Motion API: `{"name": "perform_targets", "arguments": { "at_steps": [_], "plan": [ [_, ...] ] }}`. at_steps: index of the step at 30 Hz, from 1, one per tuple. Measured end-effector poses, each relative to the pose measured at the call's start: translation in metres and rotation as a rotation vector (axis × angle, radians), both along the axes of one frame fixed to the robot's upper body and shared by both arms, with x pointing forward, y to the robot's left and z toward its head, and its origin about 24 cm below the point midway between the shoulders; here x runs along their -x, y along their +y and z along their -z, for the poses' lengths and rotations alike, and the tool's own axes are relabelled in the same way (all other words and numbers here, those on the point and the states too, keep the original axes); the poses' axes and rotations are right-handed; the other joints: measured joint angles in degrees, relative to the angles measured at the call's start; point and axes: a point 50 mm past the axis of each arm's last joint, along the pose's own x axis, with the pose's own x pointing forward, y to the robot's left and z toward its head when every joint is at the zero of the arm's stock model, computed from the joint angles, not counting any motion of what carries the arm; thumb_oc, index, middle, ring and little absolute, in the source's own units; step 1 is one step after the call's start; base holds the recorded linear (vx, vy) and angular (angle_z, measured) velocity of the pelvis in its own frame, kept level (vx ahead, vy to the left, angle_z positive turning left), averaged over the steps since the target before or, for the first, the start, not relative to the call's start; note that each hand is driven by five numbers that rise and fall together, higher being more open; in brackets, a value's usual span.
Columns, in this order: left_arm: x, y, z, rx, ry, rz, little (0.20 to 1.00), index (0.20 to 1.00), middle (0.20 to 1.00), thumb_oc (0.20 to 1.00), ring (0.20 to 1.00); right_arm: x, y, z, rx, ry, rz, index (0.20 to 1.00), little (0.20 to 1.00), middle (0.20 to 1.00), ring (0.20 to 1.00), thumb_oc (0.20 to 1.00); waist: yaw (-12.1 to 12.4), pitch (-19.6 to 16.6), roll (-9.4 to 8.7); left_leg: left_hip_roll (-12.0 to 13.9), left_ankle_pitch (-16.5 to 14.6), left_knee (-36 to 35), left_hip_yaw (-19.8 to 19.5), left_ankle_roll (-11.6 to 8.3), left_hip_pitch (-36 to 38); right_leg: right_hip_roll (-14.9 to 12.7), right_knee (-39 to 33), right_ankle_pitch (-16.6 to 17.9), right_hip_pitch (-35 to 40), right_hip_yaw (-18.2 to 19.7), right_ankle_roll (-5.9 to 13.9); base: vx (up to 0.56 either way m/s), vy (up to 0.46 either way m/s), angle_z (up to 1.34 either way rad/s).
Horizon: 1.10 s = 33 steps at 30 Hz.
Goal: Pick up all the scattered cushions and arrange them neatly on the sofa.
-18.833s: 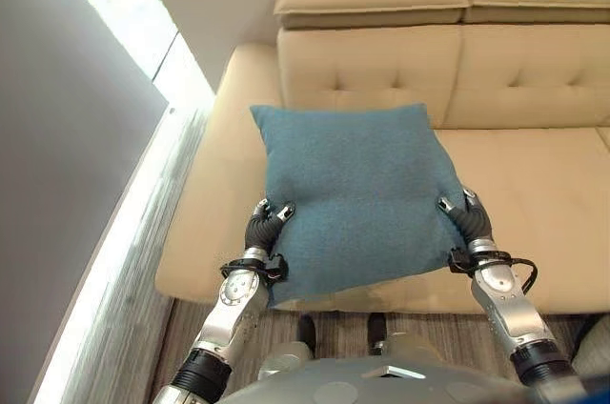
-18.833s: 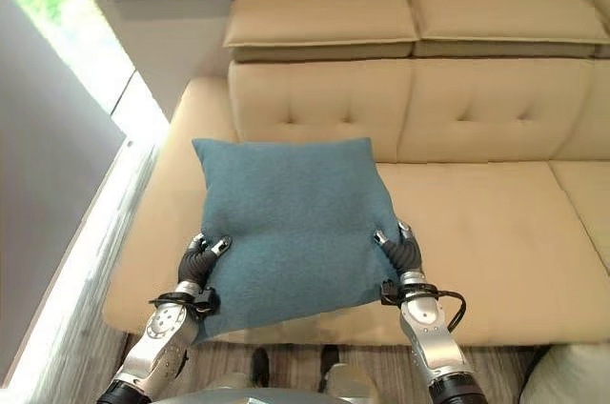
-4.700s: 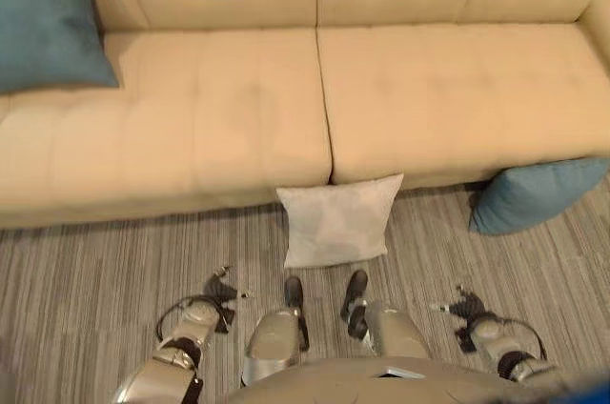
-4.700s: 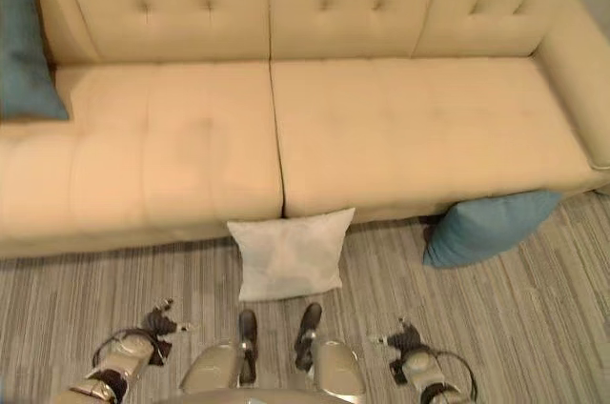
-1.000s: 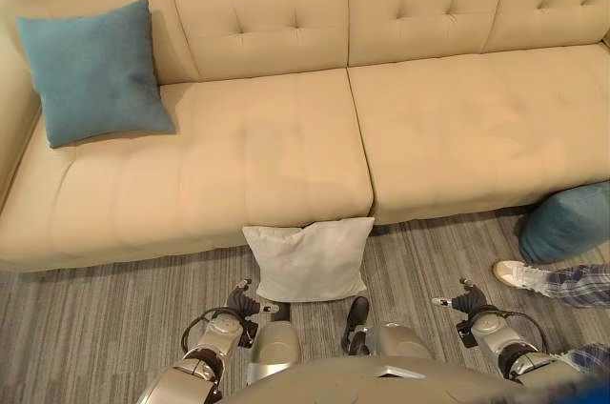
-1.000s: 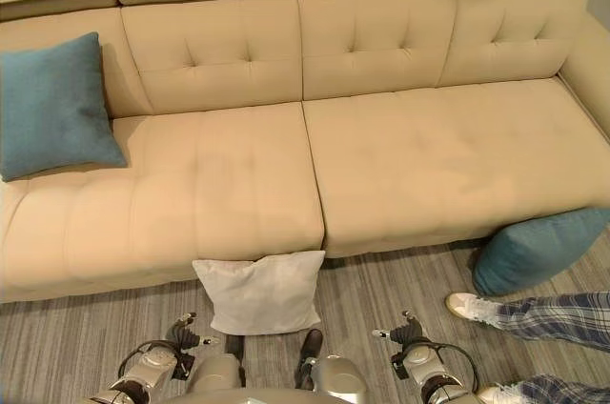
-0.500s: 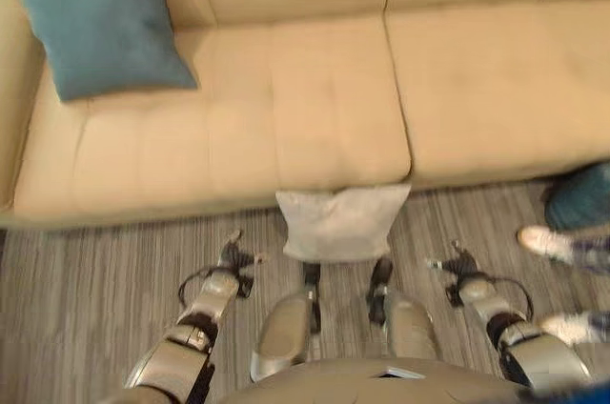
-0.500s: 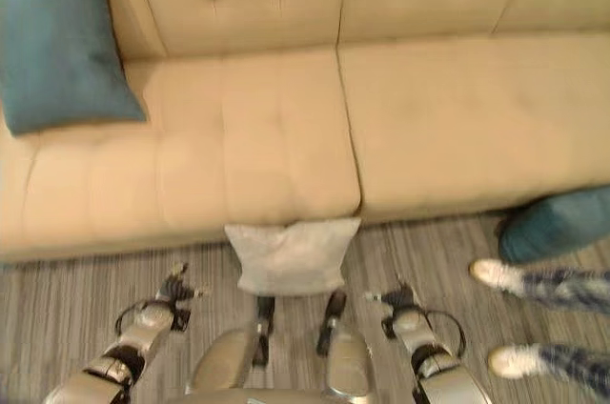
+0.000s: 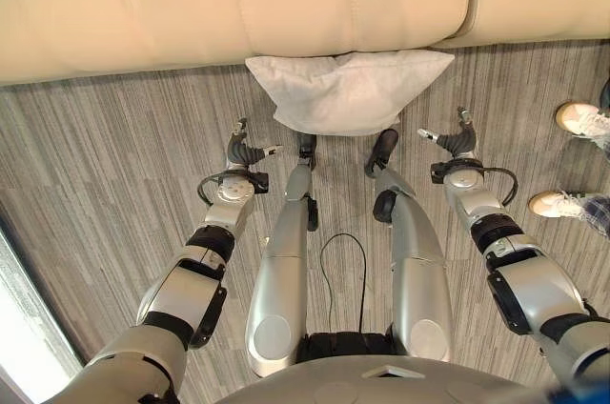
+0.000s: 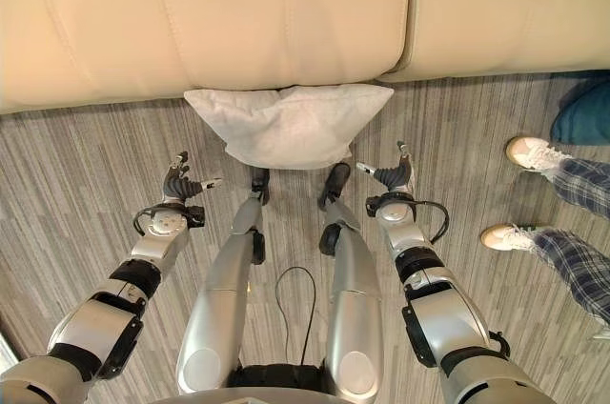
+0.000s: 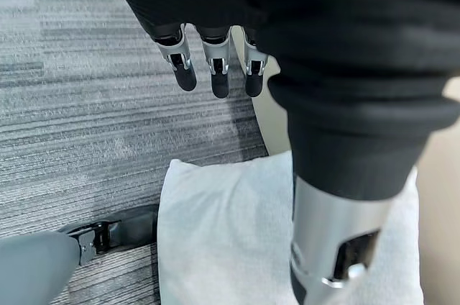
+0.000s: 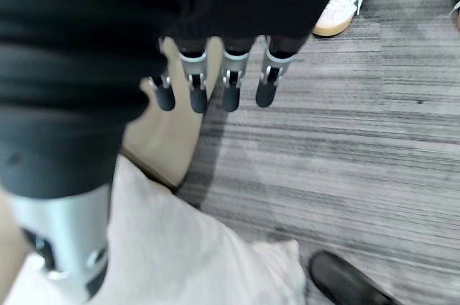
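Where the sofa [image 9: 286, 4] meets the carpet [image 9: 95, 166], a white cushion [image 9: 348, 90] lies on the floor, its far edge tucked against the sofa's front. From the left eye, the left hand [image 9: 240, 150] hovers over the carpet just beside the cushion's left corner, fingers spread and thumb pointing toward it, holding nothing. The right hand [image 9: 457, 140] hangs near the cushion's right corner, likewise loose and empty, not touching it. A person's shoes [image 9: 581, 118] stand on the carpet off to the right.

From the right eye the same layout shows: cushion [image 10: 286, 125] between the two hands, each one apart from it, and the person's plaid trouser legs [image 10: 581, 232] at the right, with a bit of a blue cushion [image 10: 583, 116] on the floor by the sofa's right end.

Along the left wrist, the fingers [image 11: 215, 67] are straight and slightly apart above the carpet, with the cushion [image 11: 230, 240] lying just past the thumb [image 11: 338, 240].

Along the right wrist, the fingers [image 12: 230, 78] are straight and apart too, carpet beyond them, the cushion [image 12: 187, 255] below the thumb [image 12: 65, 233], and a shoe [image 12: 345, 3] farther off.
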Motion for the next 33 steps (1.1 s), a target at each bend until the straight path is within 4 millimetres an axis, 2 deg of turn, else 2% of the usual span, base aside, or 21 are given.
{"name": "perform_targets", "arguments": {
  "at_steps": [2,6,12,15,17,20,23,24,25,26,30,33],
  "plan": [
    [-0.018,-0.006,-0.037,-0.015,-0.113,0.027,1.000,1.000,1.000,1.000,1.000,-0.011,-0.003,-0.029,-0.012,-0.098,0.018,1.000,1.000,1.000,1.000,1.000,-0.09,0.06,-0.05,0.00,1.08,-0.01,-0.37,-0.18,-4.58,-0.21,1.05,0.02,-4.74,-0.14,-0.21,-0.06,-0.001,0.09],
    [-0.036,-0.016,-0.081,-0.031,-0.234,0.037,1.000,1.000,1.000,1.000,1.000,-0.023,0.000,-0.066,-0.008,-0.220,0.031,1.000,1.000,1.000,1.000,1.000,-0.92,0.03,-0.05,-0.28,1.69,0.05,-0.27,-0.49,-9.23,-0.99,3.46,-0.45,-10.60,0.08,-0.78,-0.02,0.013,0.04],
    [-0.047,-0.020,-0.123,-0.042,-0.347,0.007,1.000,1.000,1.000,1.000,1.000,-0.037,0.010,-0.113,-0.053,-0.345,0.018,1.000,1.000,1.000,1.000,1.000,-1.50,0.01,-0.06,-0.21,1.84,2.38,-0.25,-0.63,-15.64,-1.51,6.86,-1.38,-17.52,0.25,-2.15,0.01,-0.003,0.03],
    [-0.052,-0.022,-0.151,-0.052,-0.417,0.011,1.000,1.000,1.000,1.000,1.000,-0.043,0.018,-0.159,-0.028,-0.466,-0.015,1.000,1.000,1.000,1.000,1.000,-1.49,-0.07,-0.06,-0.11,1.72,4.26,-0.31,-0.94,-20.72,-1.84,9.30,-1.81,-22.82,0.44,-2.65,0.06,-0.017,0.05],
    [-0.054,-0.026,-0.162,-0.074,-0.441,0.015,1.000,1.000,1.000,1.000,1.000,-0.045,0.026,-0.169,-0.035,-0.489,-0.040,1.000,1.000,1.000,1.000,1.000,-1.65,-0.07,-0.07,-0.10,1.59,5.67,-0.39,-1.04,-22.73,-1.89,10.22,-1.96,-24.60,0.66,-2.81,0.07,-0.015,0.03],
    [-0.057,-0.037,-0.177,-0.056,-0.474,0.021,1.000,1.000,1.000,1.000,1.000,-0.048,0.056,-0.192,-0.125,-0.537,-0.138,1.000,1.000,1.000,1.000,1.000,-1.24,-0.10,-0.06,-0.10,1.24,6.16,-0.18,-1.26,-24.89,-1.87,10.81,-2.00,-27.20,1.23,-2.75,0.03,0.002,0.00],
    [-0.058,-0.044,-0.180,-0.050,-0.466,0.035,1.000,1.000,1.000,1.000,1.000,-0.050,0.068,-0.188,-0.253,-0.517,-0.192,1.000,1.000,1.000,1.000,1.000,-0.66,-0.12,-0.03,-0.11,1.94,6.14,0.00,-1.20,-24.88,-1.90,11.30,-1.75,-27.51,1.53,-3.24,0.03,-0.008,0.01],
    [-0.059,-0.049,-0.185,-0.029,-0.465,0.044,0.906,0.906,0.906,0.906,0.906,-0.050,0.072,-0.189,-0.307,-0.515,-0.217,1.000,1.000,1.000,1.000,1.000,-0.36,-0.12,-0.02,-0.11,2.20,5.76,0.03,-1.31,-24.45,-1.87,11.23,-1.40,-27.27,1.53,-3.74,0.04,-0.020,0.01],
    [-0.060,-0.054,-0.188,-0.009,-0.457,0.046,0.460,0.460,0.460,0.460,0.460,-0.050,0.077,-0.186,-0.342,-0.507,-0.229,0.507,0.507,0.507,0.507,0.507,-0.13,-0.12,-0.02,-0.10,2.54,5.43,-0.07,-1.37,-23.84,-1.85,11.23,-1.36,-26.76,1.50,-3.83,0.00,0.000,0.00],
    [-0.060,-0.053,-0.185,-0.010,-0.446,0.038,0.200,0.200,0.200,0.200,0.200,-0.051,0.080,-0.181,-0.365,-0.492,-0.241,0.200,0.200,0.200,0.200,0.200,-0.11,-0.13,0.00,-0.11,3.00,4.58,-0.08,-1.38,-22.69,-1.85,11.09,-1.35,-25.92,1.47,-3.84,0.00,0.000,0.00],
    [-0.059,-0.048,-0.187,0.034,-0.453,0.026,0.200,0.200,0.200,0.200,0.200,-0.051,0.077,-0.177,-0.401,-0.490,-0.261,0.200,0.200,0.200,0.200,0.200,0.05,-0.42,0.23,-0.10,3.12,3.73,-0.24,-1.51,-21.47,-1.80,10.73,-1.12,-24.96,1.32,-4.16,0.00,0.000,0.00],
    [-0.057,-0.045,-0.178,0.032,-0.440,0.028,0.200,0.200,0.200,0.200,0.200,-0.050,0.071,-0.166,-0.353,-0.462,-0.277,0.200,0.200,0.200,0.200,0.200,0.02,-0.43,0.24,-0.06,3.52,3.47,-0.24,-1.13,-19.93,-1.69,10.27,-0.94,-23.40,1.32,-4.22,0.00,0.000,0.00]
  ]
}}
